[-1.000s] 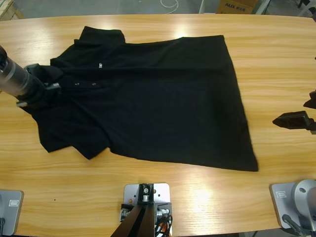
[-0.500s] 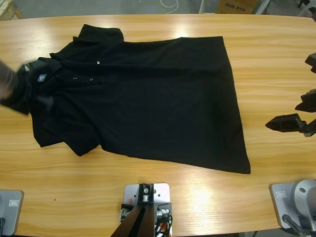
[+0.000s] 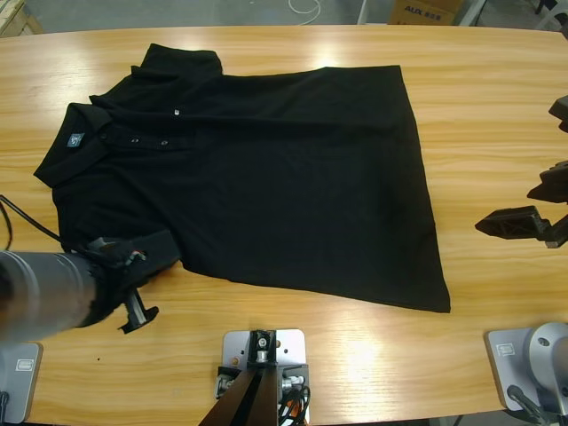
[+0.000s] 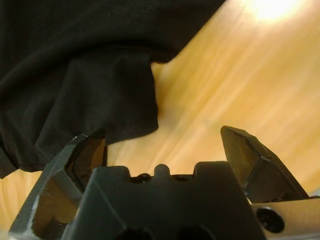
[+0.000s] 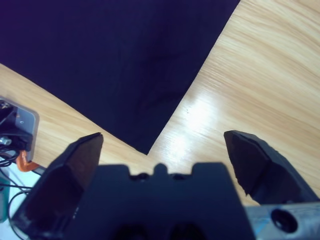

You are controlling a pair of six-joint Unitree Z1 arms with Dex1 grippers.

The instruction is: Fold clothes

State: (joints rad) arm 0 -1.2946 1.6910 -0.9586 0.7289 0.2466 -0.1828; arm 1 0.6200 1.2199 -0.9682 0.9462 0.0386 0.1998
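The clothes are one black polo shirt (image 3: 266, 177) lying flat on the wooden table (image 3: 497, 106). Its collar and teal neck label (image 3: 75, 139) point left and its hem points right. My left gripper (image 3: 129, 284) is open at the near left, just off the lower sleeve (image 3: 146, 253). The left wrist view shows that sleeve (image 4: 110, 100) ahead of the left gripper (image 4: 162, 135), with its edge by one jaw and nothing held. My right gripper (image 3: 508, 209) hovers open over bare wood to the right of the hem. In the right wrist view, the right gripper (image 5: 163, 139) faces the hem corner (image 5: 145, 147).
A cardboard box (image 3: 426, 11) and a white cable (image 3: 306, 9) lie beyond the table's far edge. A black cable (image 3: 13, 217) loops at the left edge. Bare wood surrounds the shirt on the right and along the near side.
The left arm let go of the collar at the far left and swung down to the near sleeve. The shirt slid left, and its collar now lies flat. The right gripper barely moved.
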